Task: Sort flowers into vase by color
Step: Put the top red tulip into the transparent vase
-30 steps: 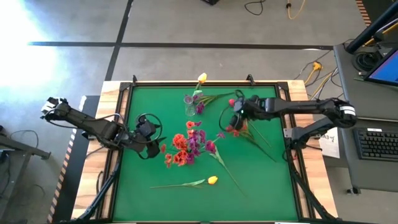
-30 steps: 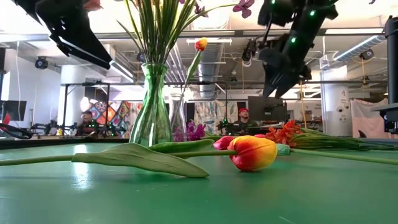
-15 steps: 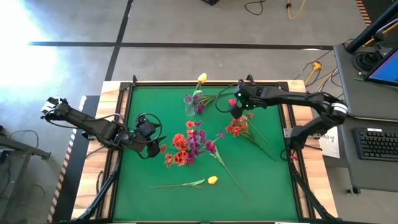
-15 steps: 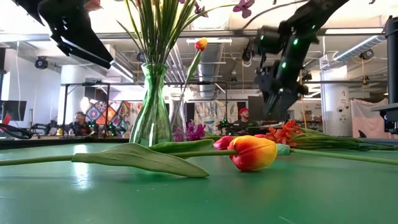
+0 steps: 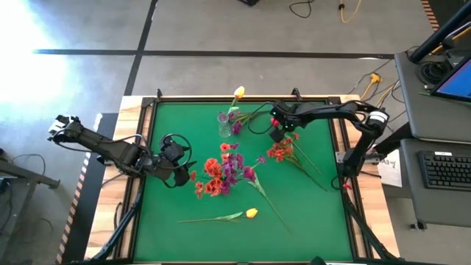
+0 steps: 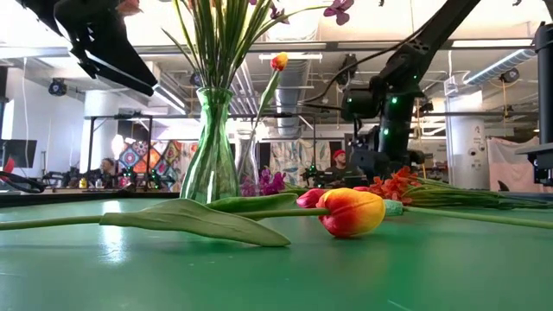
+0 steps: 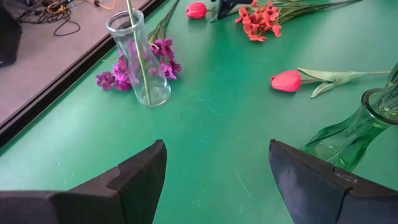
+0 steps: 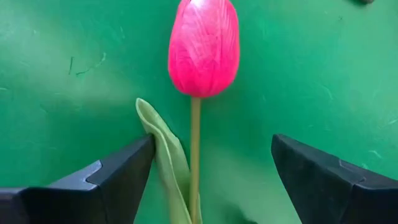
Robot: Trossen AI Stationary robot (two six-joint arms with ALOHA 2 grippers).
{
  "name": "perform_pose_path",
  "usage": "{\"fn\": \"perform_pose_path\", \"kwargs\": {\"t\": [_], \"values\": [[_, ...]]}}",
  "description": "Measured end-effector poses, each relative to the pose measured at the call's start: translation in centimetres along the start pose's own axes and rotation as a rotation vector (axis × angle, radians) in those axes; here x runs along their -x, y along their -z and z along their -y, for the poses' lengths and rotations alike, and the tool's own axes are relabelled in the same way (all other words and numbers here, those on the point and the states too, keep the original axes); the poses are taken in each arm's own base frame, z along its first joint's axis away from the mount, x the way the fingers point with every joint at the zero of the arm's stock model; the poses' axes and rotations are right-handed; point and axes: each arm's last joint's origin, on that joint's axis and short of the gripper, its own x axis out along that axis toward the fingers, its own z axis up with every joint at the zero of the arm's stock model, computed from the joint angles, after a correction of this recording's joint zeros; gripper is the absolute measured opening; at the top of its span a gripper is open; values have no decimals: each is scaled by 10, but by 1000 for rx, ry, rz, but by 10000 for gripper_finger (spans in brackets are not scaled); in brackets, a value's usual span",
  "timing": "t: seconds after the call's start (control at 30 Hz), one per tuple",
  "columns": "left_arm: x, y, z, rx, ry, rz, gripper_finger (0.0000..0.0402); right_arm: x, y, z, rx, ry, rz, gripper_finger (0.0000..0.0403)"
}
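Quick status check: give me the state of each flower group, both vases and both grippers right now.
right gripper: open, straddling the pink tulip, which lies flat.
left gripper: open, holding nothing.
clear vase: upright, one stem inside.
green vase: upright, holding stems.
purple sprays: lying beside the clear vase.
orange-red sprays: lying flat.
yellow tulip: lying flat.

A green-topped desk (image 5: 309, 213) with a pale wooden frame stands on a grey floor (image 5: 221, 29) crossed by dark tape lines. Loose cables (image 5: 324, 9) trail on the floor beyond it. Beside the desk sit a black keyboard (image 5: 447, 171) and a lit laptop screen (image 5: 455, 79).
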Motion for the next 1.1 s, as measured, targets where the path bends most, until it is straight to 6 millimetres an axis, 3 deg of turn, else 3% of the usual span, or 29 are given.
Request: {"fn": "perform_pose_path", "kwargs": {"t": [0.17,0.47,0.7,0.93,1.1], "values": [[0,0,0,0,-1,0,268,1,-1,0,-1,-10,16,270],[0,0,0,0,-1,0,268,4,-3,-2,-4,-79,29,117],[0,0,0,0,-1,0,268,5,-3,-3,-8,-112,32,31],[0,0,0,8,0,0,268,12,-5,-2,-15,-120,65,13],[0,0,0,14,0,0,268,38,-8,2,-24,-152,161,13]]}}
